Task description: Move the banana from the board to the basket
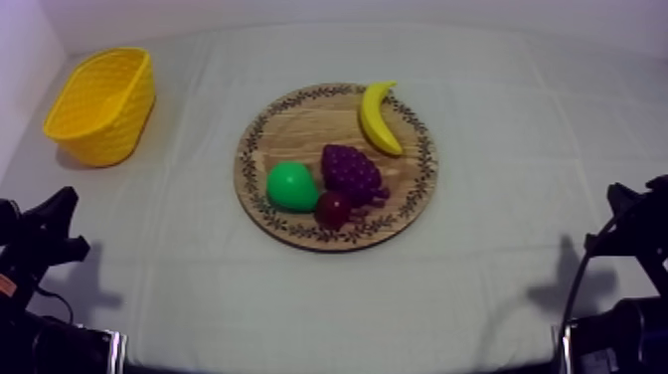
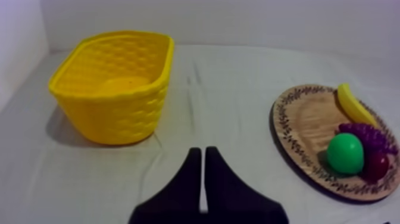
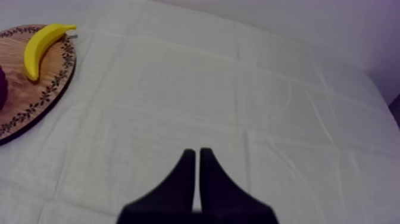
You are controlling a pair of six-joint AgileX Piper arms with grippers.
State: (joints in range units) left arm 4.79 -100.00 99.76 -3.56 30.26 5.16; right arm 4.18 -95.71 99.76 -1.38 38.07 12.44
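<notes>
Close in the left wrist view, my left gripper [image 2: 201, 154] has its two black fingers pressed together into a narrow wedge, clamped on nothing, above the grey-white cloth of the counter [image 2: 238, 77]. Far and to the left stands the yellow basket [image 2: 113, 116], upright, its inside showing just its own woven floor. To the right lies the round wooden board [image 2: 303, 128] with its patterned rim. On it are the banana [image 2: 354, 107] at the far edge, the bunch of grapes [image 2: 366, 136] nearer, then the green pear [image 2: 344, 153] and the small red fruit [image 2: 376, 167] nearest.

Likewise in the right wrist view, my right gripper [image 3: 197, 154] has its fingers together in a thin wedge, holding nothing, over bare cloth. The board is far to the left, well apart from it, with the banana lying along its far rim.

From the top view, the board sits mid-counter and the basket stands at the far left, well apart from it. The banana lies on the far right part of the board, curved along the rim, apart from the grapes. The grapes are in the middle, the pear is at the near left, and the red fruit sits at the near side, touching the grapes and just beside the pear. Both arms sit low at the near left and near right edges, away from the board.
</notes>
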